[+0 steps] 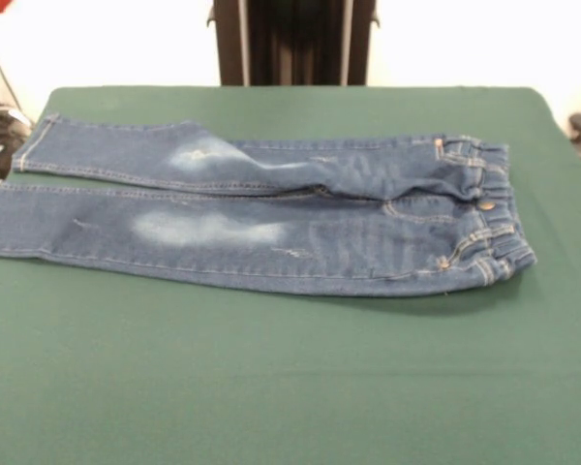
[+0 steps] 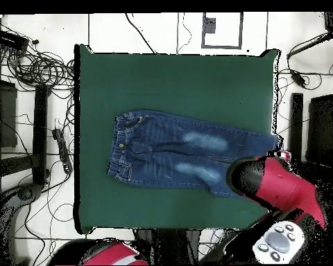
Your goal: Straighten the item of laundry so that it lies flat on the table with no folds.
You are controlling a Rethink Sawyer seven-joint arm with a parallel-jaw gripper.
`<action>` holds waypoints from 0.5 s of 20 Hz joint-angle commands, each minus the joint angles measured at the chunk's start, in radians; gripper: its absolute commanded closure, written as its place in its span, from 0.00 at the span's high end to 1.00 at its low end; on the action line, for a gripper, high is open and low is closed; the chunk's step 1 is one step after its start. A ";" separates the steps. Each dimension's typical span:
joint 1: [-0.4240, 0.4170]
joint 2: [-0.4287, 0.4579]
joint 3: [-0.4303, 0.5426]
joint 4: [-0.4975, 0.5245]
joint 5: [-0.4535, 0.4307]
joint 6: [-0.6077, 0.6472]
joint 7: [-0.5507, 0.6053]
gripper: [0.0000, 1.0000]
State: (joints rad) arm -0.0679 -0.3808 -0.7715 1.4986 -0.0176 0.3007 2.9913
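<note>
A small pair of blue jeans (image 1: 261,218) lies spread across the green table (image 1: 290,387), legs stretched side by side and the waistband (image 1: 489,218) bunched at one end. In the front view the waist sits toward the right of the table and the leg cuffs reach the left edge, where the nearer cuff runs out of the picture. Pale worn patches mark both thighs (the larger one on the nearer leg), and a brass button (image 1: 486,205) shows at the waist. The far leg is rumpled where it meets the seat, with creases running across the denim there, and it overlaps the nearer leg along the middle seam; the nearer leg lies fairly smooth.

From above, the jeans (image 2: 176,154) rest a little below the middle of the table (image 2: 176,76), waist toward the left side and legs pointing right. The red and black arm (image 2: 284,185) hangs over the table's lower right corner, its dark rounded end covering the cuff end of the lower leg. The pincer itself cannot be made out in either view, hidden beneath the arm's bulk from above, so whether its tips are apart or together cannot be told. Cables (image 2: 37,66) trail over the white floor around the table.
</note>
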 commanded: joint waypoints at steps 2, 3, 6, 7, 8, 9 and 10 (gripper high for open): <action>0.111 0.055 0.203 0.035 0.015 0.132 0.013 1.00; 0.118 0.059 0.201 0.033 0.020 0.131 0.020 1.00; 0.144 0.073 0.200 0.034 0.039 0.130 0.051 1.00; 0.148 0.075 0.201 0.035 0.040 0.126 0.055 1.00; 0.151 0.077 0.211 0.040 0.050 0.120 0.066 1.00; 0.152 0.077 0.217 0.044 0.052 0.117 0.065 1.00; 0.162 0.085 0.217 0.044 0.059 0.110 0.079 1.00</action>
State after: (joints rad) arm 0.0527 -0.3755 -0.7412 1.4987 -0.0147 0.3091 2.9913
